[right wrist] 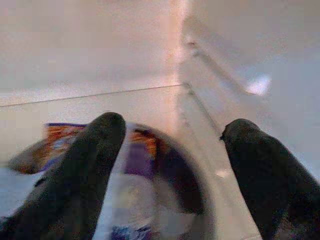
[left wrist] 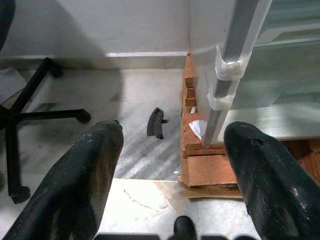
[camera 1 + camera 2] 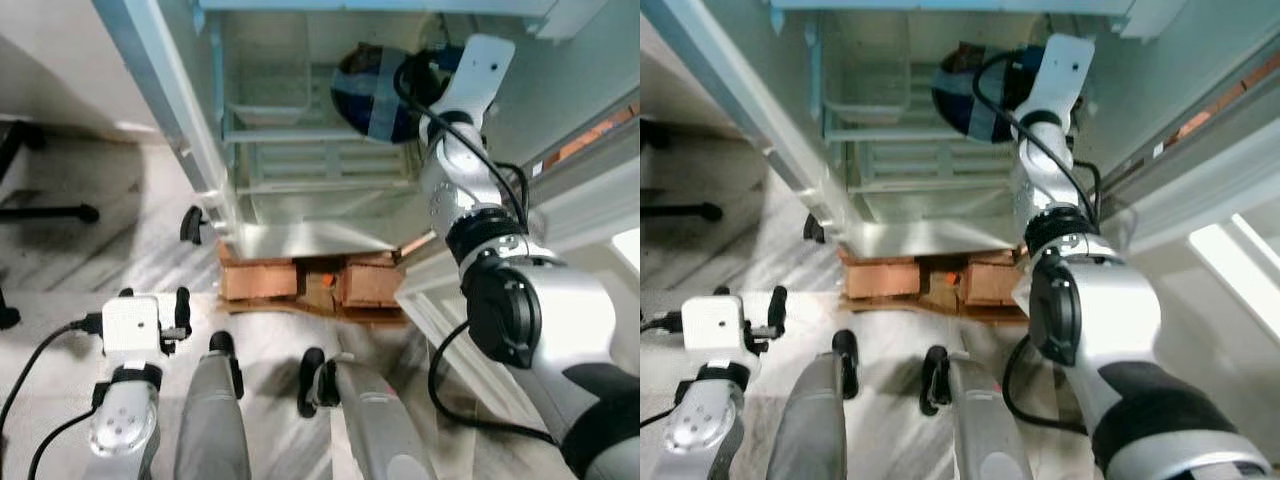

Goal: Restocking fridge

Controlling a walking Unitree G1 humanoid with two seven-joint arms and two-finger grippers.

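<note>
**Left eye view: my right arm is inside the fridge, over a dark bowl**

Left eye view: the fridge (image 3: pixel 300 150) stands open before me, raised on bricks (image 3: pixel 310 280) over a marble floor (image 3: pixel 120 230). My right arm reaches up and into the cabinet, and my right gripper (image 3: pixel 425 75) is at a dark blue bowl of packets lying near the right wall of the upper shelf. From here I cannot tell how the fingers sit on it. My left gripper (image 3: pixel 150 300) hangs low beside my legs, outside the fridge.

Right eye view: the same scene, with the bowl against my right wrist and the wire shelves (image 3: pixel 895 150) below it to the left.

Left wrist view: my left gripper's two black fingers (image 2: pixel 80 175) are spread wide with nothing between them. Beyond them lie the floor, the brick stack, the fridge's lower front edge, a small black piece (image 2: pixel 156 122) on the floor and a chair base (image 2: pixel 30 110).

Right wrist view: my right gripper's fingers (image 1: pixel 95 165) are parted and unclenched, and the bowl, blurred, with purple and orange packets in it, lies between and just beyond them on the white fridge shelf (image 1: pixel 100 105). I cannot tell whether the fingers touch it.
</note>
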